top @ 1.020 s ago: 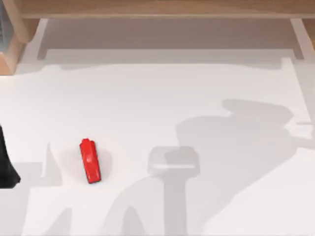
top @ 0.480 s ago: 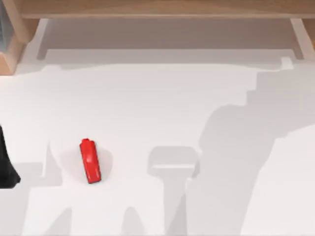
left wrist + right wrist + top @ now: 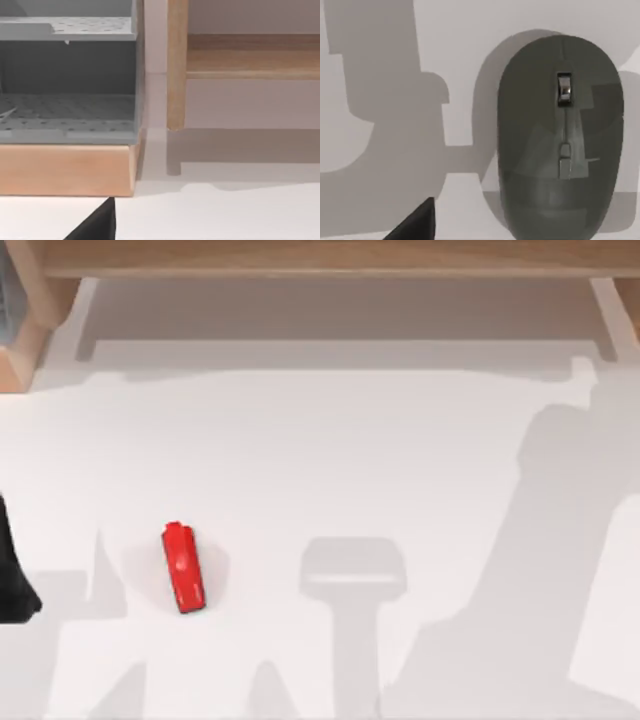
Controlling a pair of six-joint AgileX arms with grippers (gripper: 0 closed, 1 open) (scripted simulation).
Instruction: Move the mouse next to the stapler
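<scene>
Though neither arm's jaws can be read as parted or clenched, the dark grey-olive oval mouse (image 3: 560,140) lies free beneath the right wrist, ungrasped; the glossy red stapler (image 3: 183,567) waits left on the white surface (image 3: 330,460).

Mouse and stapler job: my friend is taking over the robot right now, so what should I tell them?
Left arm: parked at the table's left edge, idle.
Right arm: its wrist camera looks down on the mouse, which lies flat on the white table, not gripped.
Stapler: red, lying on the table's left part, near the front.
Done: nothing moved yet; the mouse is not beside the stapler.
Left: grasp the mouse with the right gripper, carry it leftward, set it down next to the stapler.
</scene>
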